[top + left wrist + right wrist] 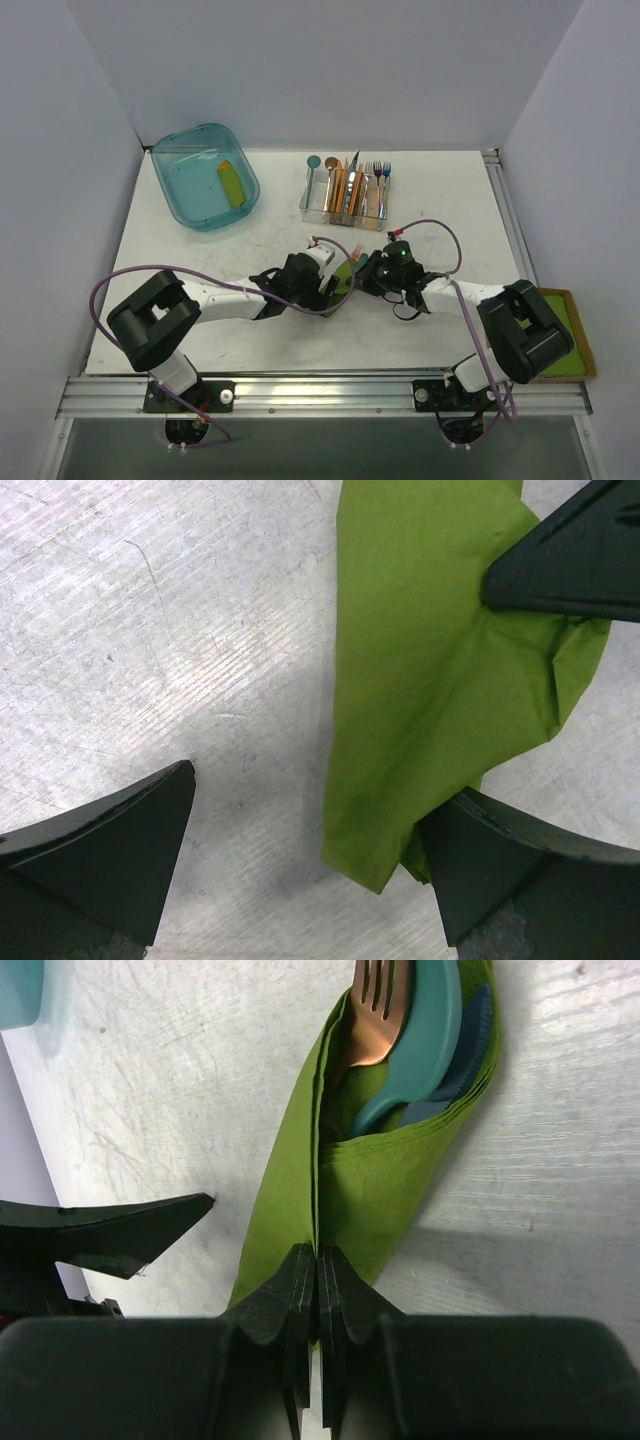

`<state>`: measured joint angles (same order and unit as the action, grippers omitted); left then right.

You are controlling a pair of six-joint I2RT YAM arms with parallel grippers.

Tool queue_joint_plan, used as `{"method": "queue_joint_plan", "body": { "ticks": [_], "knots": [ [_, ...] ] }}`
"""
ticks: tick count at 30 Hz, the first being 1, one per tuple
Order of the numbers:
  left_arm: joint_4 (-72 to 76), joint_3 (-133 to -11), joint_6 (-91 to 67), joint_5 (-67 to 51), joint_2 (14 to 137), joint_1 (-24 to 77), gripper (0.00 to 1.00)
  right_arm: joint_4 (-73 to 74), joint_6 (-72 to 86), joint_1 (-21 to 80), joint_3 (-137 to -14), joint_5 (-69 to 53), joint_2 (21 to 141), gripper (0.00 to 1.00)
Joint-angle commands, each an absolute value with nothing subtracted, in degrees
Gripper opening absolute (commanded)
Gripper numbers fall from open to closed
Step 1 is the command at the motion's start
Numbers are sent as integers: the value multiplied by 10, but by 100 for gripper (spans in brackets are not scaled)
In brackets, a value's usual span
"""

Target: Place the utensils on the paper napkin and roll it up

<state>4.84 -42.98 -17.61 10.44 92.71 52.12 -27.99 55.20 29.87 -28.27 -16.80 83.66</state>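
The lime-green paper napkin (375, 1185) lies folded lengthwise around the utensils at the table's centre (345, 272). A copper fork (378, 1010), a teal spoon (425, 1040) and a darker blue piece (472, 1030) stick out of its far end. My right gripper (318, 1260) is shut on the napkin's folded edge about midway along its length. My left gripper (310, 800) is open, low over the table, and the napkin's end (420, 680) lies against its right finger (520, 870). In the top view the two grippers meet over the napkin, left (328, 287) and right (364, 272).
A clear caddy (345, 192) with coloured cutlery stands at the back centre. A teal bin (205, 178) holding a green and orange item is at the back left. A stack of green sheets on brown cardboard (562, 330) sits beyond the right table edge.
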Motion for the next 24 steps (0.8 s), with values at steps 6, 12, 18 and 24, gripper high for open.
{"method": "queue_joint_plan", "body": {
  "ticks": [6, 12, 18, 24],
  "knots": [
    [54, -442, -165, 81, 921, 524, 99, -270, 533, 291, -268, -156, 820, 0],
    [52, -446, -165, 58, 918, 525, 99, -289, 531, 289, -245, -152, 829, 0],
    [32, -459, -161, 10, 881, 524, 99, -308, 529, 284, -228, -149, 832, 0],
    [25, -454, -163, -27, 810, 522, 99, -321, 530, 282, -220, -148, 833, 0]
  ]
}}
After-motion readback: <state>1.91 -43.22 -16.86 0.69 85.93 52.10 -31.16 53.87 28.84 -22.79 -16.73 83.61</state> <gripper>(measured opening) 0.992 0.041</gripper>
